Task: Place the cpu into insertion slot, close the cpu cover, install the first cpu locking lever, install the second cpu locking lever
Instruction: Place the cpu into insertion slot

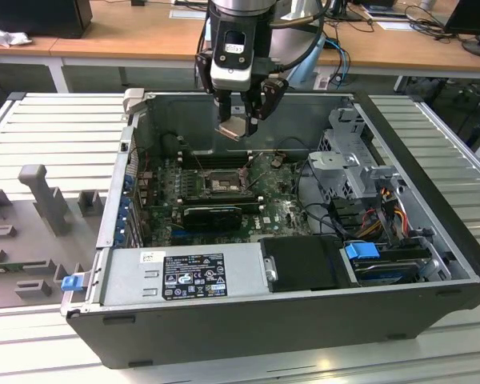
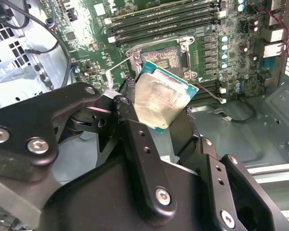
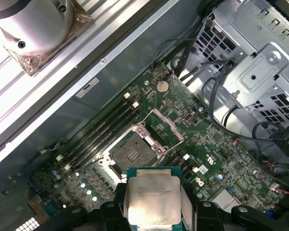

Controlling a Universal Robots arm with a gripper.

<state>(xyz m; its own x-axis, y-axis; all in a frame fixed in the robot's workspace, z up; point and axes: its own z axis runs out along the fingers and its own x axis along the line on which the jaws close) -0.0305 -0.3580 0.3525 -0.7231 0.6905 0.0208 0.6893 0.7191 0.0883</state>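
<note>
My gripper (image 1: pixel 238 126) hangs above the open computer case, shut on the cpu (image 1: pixel 234 128) by its edges. In both wrist views the cpu (image 2: pixel 161 98) (image 3: pixel 153 195) shows its pale silver face with a green rim, clamped between black fingers (image 2: pixel 135 137). It hangs in the air, tilted, short of the insertion slot (image 3: pixel 131 154) (image 2: pixel 166 57), a dark square socket on the green board, which lies uncovered. The cpu cover (image 3: pixel 164 126) stands flipped open at the slot's right side. A thin wire lever (image 2: pixel 116 66) sticks out beside the slot.
Long black memory slots (image 3: pixel 103 127) run beside the socket. A black graphics card (image 1: pixel 214 214) lies in front of it. A metal drive cage (image 1: pixel 348 156) with cables fills the exterior view's right, and a power supply (image 1: pixel 188 276) lies along the case's front wall.
</note>
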